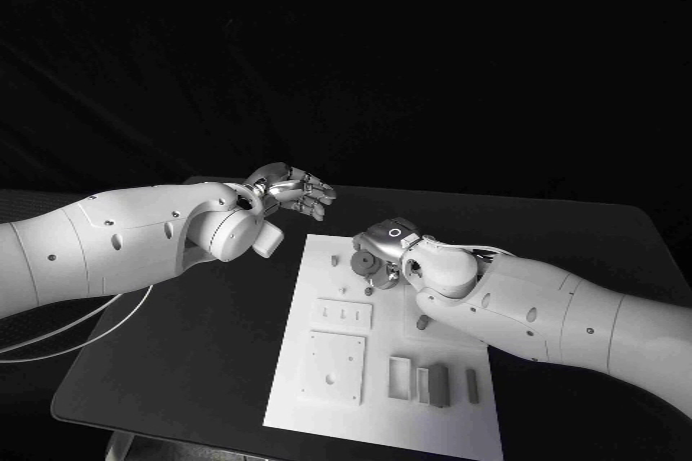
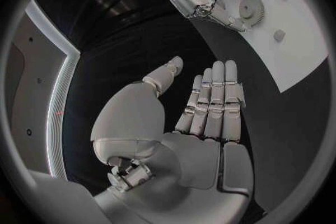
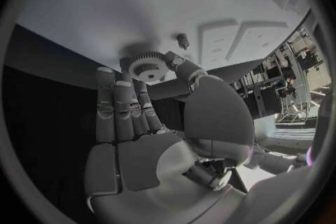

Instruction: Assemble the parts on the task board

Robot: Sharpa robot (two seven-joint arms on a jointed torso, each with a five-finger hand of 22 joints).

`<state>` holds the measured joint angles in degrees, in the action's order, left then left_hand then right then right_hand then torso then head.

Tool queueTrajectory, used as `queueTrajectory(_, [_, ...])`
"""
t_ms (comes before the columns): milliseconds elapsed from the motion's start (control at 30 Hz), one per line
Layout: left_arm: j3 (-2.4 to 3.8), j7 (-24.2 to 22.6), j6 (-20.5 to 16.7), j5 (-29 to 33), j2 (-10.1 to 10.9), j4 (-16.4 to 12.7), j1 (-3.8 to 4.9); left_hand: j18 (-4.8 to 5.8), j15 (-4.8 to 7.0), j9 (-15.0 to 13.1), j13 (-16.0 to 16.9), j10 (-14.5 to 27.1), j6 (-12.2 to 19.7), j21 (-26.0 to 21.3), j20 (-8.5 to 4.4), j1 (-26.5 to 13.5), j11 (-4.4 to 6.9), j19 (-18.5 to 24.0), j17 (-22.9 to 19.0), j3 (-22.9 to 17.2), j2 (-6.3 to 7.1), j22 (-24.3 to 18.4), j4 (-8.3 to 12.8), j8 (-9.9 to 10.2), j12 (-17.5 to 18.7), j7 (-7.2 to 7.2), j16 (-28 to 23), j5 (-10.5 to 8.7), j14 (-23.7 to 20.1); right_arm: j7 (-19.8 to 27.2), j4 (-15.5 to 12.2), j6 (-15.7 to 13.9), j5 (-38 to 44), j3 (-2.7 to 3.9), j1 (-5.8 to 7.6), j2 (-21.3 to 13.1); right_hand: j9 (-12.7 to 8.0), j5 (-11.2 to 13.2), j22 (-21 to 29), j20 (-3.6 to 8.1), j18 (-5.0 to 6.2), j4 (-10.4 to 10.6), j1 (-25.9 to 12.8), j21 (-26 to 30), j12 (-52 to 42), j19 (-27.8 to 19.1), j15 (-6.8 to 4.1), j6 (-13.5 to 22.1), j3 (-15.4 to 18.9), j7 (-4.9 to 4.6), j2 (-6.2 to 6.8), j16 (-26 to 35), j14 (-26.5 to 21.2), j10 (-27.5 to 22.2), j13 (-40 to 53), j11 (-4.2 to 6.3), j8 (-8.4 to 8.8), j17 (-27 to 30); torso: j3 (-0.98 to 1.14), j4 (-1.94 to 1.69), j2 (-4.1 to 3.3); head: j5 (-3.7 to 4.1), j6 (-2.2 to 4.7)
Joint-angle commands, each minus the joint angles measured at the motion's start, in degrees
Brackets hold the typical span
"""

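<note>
While our left hand (image 1: pixel 296 193) hovers flat and empty left of the task board (image 1: pixel 378 401), our right hand (image 1: pixel 378 251) has a gear (image 3: pixel 148 65) between its part-open fingers (image 3: pixel 115 106).

We note black table (image 1: pixel 188 331), matte top, rounded corners, near-left corner over pale floor patch. Backdrop beyond table dark, featureless in head view. Left wrist view: curved bright light strip (image 2: pixel 59 101) beside pale wall panel (image 2: pixel 28 95). Right wrist view: we see metal racking or shelving (image 3: pixel 276 87), brightly lit, details too small to tell.
</note>
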<state>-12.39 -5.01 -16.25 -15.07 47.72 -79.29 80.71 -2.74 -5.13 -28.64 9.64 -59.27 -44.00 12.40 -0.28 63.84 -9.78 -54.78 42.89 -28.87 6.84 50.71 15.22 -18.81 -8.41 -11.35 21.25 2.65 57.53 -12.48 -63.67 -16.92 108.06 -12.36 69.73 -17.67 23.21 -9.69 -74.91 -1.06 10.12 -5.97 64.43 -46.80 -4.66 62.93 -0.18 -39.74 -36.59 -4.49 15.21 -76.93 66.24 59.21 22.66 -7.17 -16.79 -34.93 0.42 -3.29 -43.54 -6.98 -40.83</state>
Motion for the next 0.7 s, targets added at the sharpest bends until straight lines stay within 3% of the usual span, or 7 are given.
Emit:
queueTrajectory(33, [0.06, -0.10, 0.19, -0.38, 0.04, -0.19, 0.08, -0.69, 0.05, -0.09, 0.09, 0.53, 0.56, -0.24, -0.32, 0.27, 0.05, -0.21, 0.09, -0.07, 0.36, 0.07, 0.43, 0.28, 0.25, -0.49, -0.33, 0.19, 0.38, -0.08, -0.26, 1.13, -0.06, -0.01, -0.02, -0.18, -0.12, -0.12, -1.02, 0.03, 4.88, 0.44, -0.18, 0.12, 0.46, -0.59, -0.26, 0.54, 0.17, 0.17, 0.78, 0.25, -0.53, 5.54, 5.42, 1.24, 0.04, 0.01, -0.03, 0.03, 0.00, 0.00, -0.01])
queueTrajectory(500, [0.03, -0.03, 0.04, -0.89, -0.66, 0.70, 0.06, -0.69, 0.05, -0.13, 0.14, 0.54, 0.53, -0.28, -0.32, 0.56, 0.04, -0.22, 0.20, -0.14, 0.45, 0.12, 0.66, 0.27, 0.29, -0.48, -0.45, 0.19, 0.41, -0.16, -1.10, 0.32, -0.42, -0.01, -0.02, -0.69, -0.30, -0.04, -1.10, -0.21, 4.88, 1.61, -3.19, 0.22, 0.54, -1.22, -0.16, 2.42, 2.64, 0.08, 1.92, 0.16, -1.06, 5.12, 6.12, 1.13, 0.52, -0.14, 0.04, 0.08, -0.05, 0.06, -0.14])
queueTrajectory(533, [0.02, 0.00, 0.07, -0.89, -0.75, 0.84, 0.05, -0.69, 0.05, -0.13, 0.14, 0.54, 0.53, -0.28, -0.32, 0.58, 0.04, -0.22, 0.21, -0.15, 0.45, 0.12, 0.68, 0.27, 0.29, -0.48, -0.45, 0.19, 0.41, -0.31, -1.13, 0.11, -0.41, -0.01, -0.03, -0.72, -0.24, 6.34, -1.26, -0.21, 4.76, 0.59, -4.83, 0.10, 0.58, -1.59, -0.14, 2.94, 5.51, 0.10, 1.95, 0.01, -1.23, 4.92, 6.18, 1.13, 0.61, -0.26, 0.02, 0.08, -0.05, 0.10, -0.16])
queueTrajectory(700, [0.02, -0.05, -0.20, -0.89, -0.75, 0.91, 0.05, -0.68, 0.05, -0.14, 0.16, 0.55, 0.53, -0.30, -0.32, 0.66, 0.04, -0.22, 0.24, -0.17, 0.44, 0.13, 0.73, 0.28, 0.30, -0.48, -0.49, 0.20, 0.42, -0.58, -1.04, -0.31, -0.42, -0.01, -0.03, -0.83, -0.06, 6.94, -1.08, 0.04, 4.88, 0.20, -5.50, 0.17, 0.52, -1.65, -0.27, 3.41, 6.85, 0.35, 1.96, -0.02, -1.42, 4.97, 6.41, 1.23, 0.49, -0.31, 0.07, 0.10, -0.06, 0.12, -0.13])
